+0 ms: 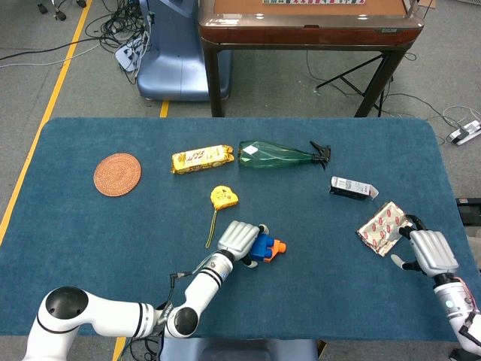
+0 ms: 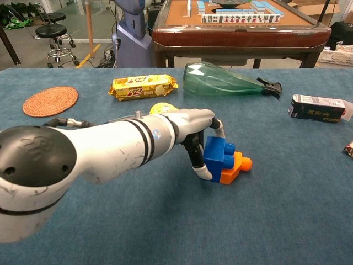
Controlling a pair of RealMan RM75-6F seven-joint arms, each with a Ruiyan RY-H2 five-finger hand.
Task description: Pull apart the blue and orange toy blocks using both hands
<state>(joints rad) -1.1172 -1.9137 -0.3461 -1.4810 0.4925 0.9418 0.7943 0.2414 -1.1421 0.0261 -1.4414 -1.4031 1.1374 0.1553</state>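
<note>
Blue block [image 2: 219, 156] and orange block [image 2: 234, 167] are lying joined, the left robot hand [image 2: 190, 126] clasping the blue one. Well right of them, the right robot hand [image 1: 431, 252] is resting with fingers apart, holding nothing.

Blue block [image 2: 219, 155] joined to orange block [image 2: 234, 167], on a teal tablecloth [image 1: 113, 218].

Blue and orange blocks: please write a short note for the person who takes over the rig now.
Left robot hand: fingers on the blue block; a firm hold cannot be confirmed.
Right robot hand: open, far off by the table's right edge, beside a red-patterned packet.
Blocks: joined on the cloth, orange block on the far side from the left hand.
Done: left hand has reached the blocks.
Left: bring the right hand over, grip orange, pull apart.
</note>
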